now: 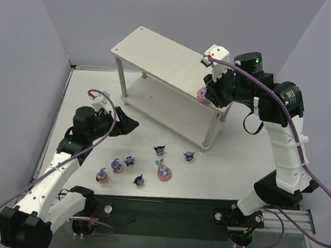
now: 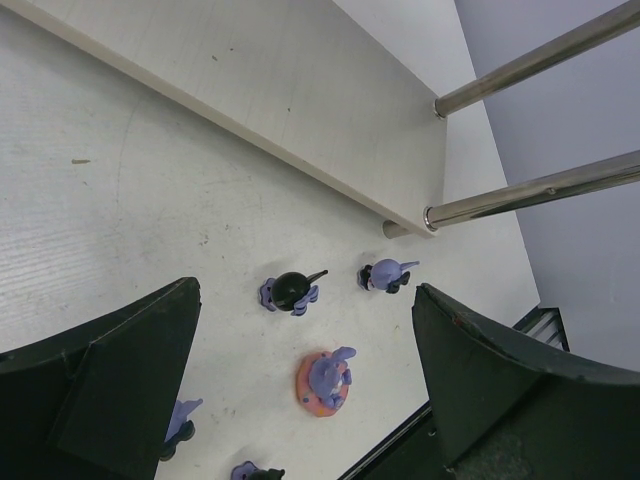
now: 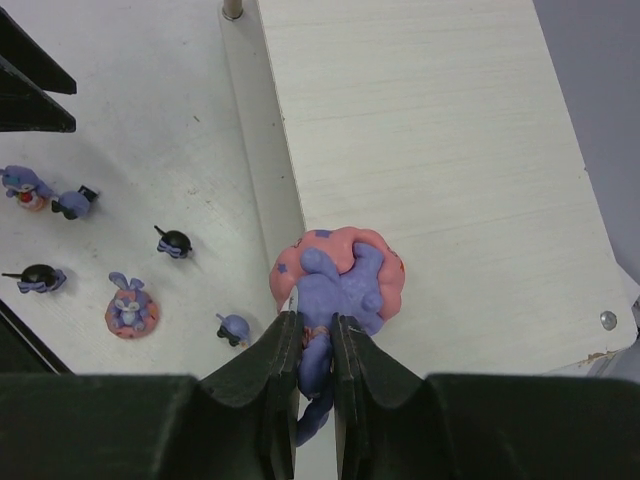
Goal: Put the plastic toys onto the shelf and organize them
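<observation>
The pale wooden shelf (image 1: 159,54) stands at the back of the table. My right gripper (image 1: 206,91) is shut on a purple rabbit with a pink base (image 3: 340,275), holding it by the ears at the near edge of the shelf's top board (image 3: 430,130). My left gripper (image 1: 126,123) is open and empty, above the table left of the shelf. On the table in front are a rabbit on a pink base (image 1: 164,171), two more rabbits (image 1: 101,176) (image 1: 116,165) and several dark blue figures (image 1: 159,150). The left wrist view shows the pink-based rabbit (image 2: 324,380) below its open jaws.
The shelf's lower board (image 1: 172,110) and thin legs (image 2: 540,190) lie between the two arms. The black rail (image 1: 165,209) runs along the table's near edge, just in front of the toys. Grey walls close in the back and sides.
</observation>
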Controlling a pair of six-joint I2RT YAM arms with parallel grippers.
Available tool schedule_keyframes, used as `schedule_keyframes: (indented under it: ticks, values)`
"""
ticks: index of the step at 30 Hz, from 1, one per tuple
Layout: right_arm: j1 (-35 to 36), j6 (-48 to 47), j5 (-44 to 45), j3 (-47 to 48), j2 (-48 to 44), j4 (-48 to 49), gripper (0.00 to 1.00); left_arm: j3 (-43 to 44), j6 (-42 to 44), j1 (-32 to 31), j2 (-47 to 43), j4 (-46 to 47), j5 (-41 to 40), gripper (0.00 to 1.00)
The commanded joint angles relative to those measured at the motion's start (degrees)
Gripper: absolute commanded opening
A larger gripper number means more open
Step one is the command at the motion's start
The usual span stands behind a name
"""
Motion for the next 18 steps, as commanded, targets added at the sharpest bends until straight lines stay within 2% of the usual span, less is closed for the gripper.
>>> schedule_keyframes:
  ticks: [1,16,18]
  values:
    - [-0.2,-2.4,3.5,4.5,0.3,-2.8,0.00,-0.2,-0.2,0.4,-0.4,2.6,1.5,0.97]
    - [-0.3,-8.0,7.7,4.4,4.2,-3.4,0.00,-0.5,-0.3,0.4,0.7,3.3,1.7,0.97]
    - [-0.3,-8.2,7.2,4.4,4.2,-3.2,0.05,-0.5,-0.3,0.5,0.8,3.3,1.7,0.97]
